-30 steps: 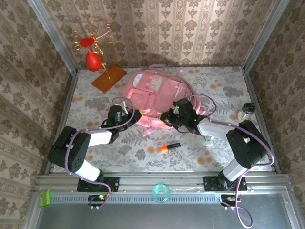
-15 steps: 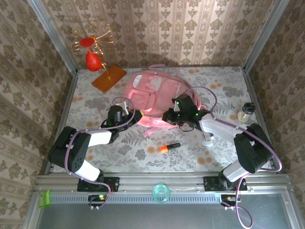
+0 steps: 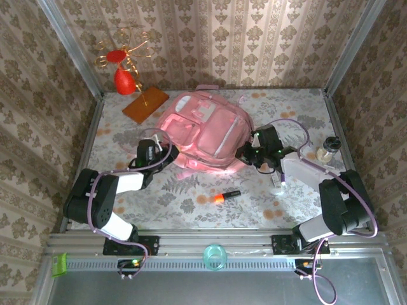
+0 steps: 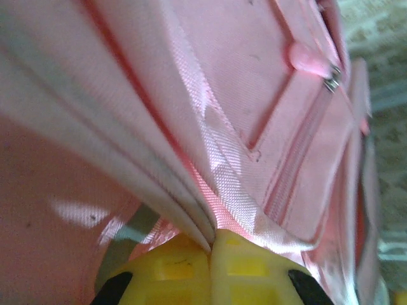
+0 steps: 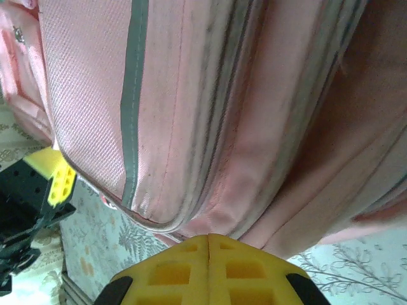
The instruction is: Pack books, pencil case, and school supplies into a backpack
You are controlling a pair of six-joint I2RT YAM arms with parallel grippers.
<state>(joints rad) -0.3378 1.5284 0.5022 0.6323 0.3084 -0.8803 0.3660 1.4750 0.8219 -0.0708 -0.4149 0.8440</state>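
Left fingers (image 4: 211, 251), yellow, are pressed tight together with a fold of the backpack (image 3: 205, 129) running down into the seam between them, so they pinch pink fabric at its near-left corner. Right fingers (image 5: 208, 253) are likewise closed, their tips meeting the bag's piped edge on its right side but with no fabric between them.

The backpack lies in the middle of the table (image 3: 121, 136), toward the back. Its front pockets face up, with a pale patch near its top and straps trailing from its near edge. From the left wrist, a zipped pocket with a metal zip pull (image 4: 332, 81) runs across the pink cloth. From the right wrist, a grey stripe (image 5: 132, 95) runs down the bag's side.

A marker (image 3: 224, 196), orange at one end and black at the other, lies on the table near the bag's front edge, apart from it and between the two arms. A slim whitish stick (image 3: 278, 182) lies just beside the right forearm. A small jar (image 3: 328, 148) with a dark lid stands near the right edge. At the back left, an orange-brown board (image 3: 145, 104) bears a gold wire stand (image 3: 124, 47) hung with red ornaments (image 3: 124, 80). A teal cup (image 3: 215, 257) sits on the rail between the arm bases.
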